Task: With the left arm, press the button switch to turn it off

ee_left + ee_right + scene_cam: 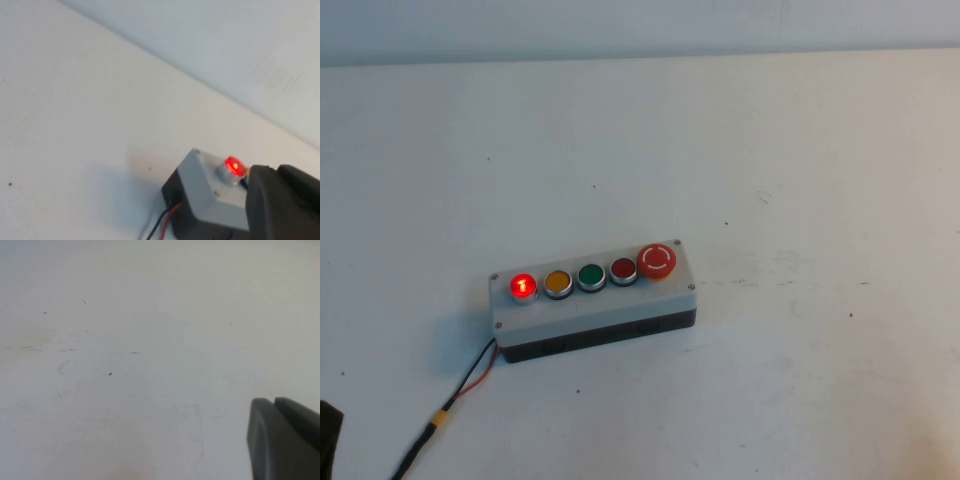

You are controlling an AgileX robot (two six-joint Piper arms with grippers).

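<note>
The button switch [523, 286] is a small round red button with a silver ring, glowing, at the left end of the grey box [650, 297], next to the yellow button [558, 282]. In the left wrist view the glowing button switch [234, 166] sits on the box's end [200, 192]. My left gripper [275, 170] is shut and empty, apart from the box; only a black bit of the left arm [328, 440] shows at the high view's bottom left corner. My right gripper [274, 401] is shut and empty over bare table.
On the box follow a green button [591, 276], a darker red flat button [623, 269] and a large red mushroom stop button [657, 261]. A red and black cable [470, 378] runs from the box's left end toward the front left. The white table [800, 150] surrounds it.
</note>
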